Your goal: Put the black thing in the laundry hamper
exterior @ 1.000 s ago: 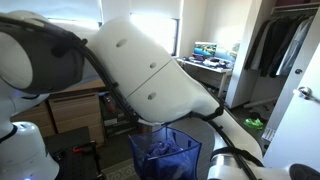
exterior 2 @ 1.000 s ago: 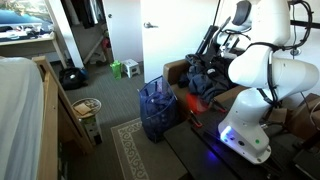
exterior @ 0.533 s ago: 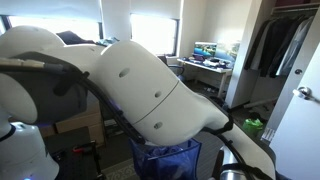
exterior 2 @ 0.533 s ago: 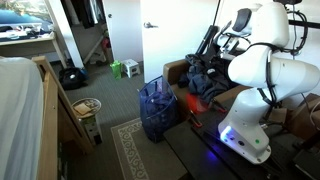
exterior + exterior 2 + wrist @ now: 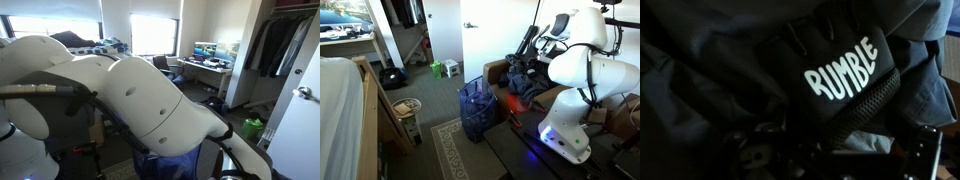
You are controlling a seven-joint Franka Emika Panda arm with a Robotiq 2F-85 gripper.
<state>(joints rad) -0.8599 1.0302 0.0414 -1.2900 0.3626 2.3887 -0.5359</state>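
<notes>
Not yet lifted: black glove (image 5: 840, 85) marked RUMBLE lies on the dark clothes pile (image 5: 700, 70), close under the gripper (image 5: 837, 160). Its jaws are wide open. The laundry hamper (image 5: 473, 108) stands well apart on the floor, so grasp, carry and drop all likely remain.

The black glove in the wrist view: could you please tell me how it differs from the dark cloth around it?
The black glove bears white RUMBLE lettering; the dark cloth shows no print. The glove has a mesh panel along its lower edge, while the cloth looks smooth and lies in loose folds. Both are dark and dimly lit, and they lie against each other.
</notes>
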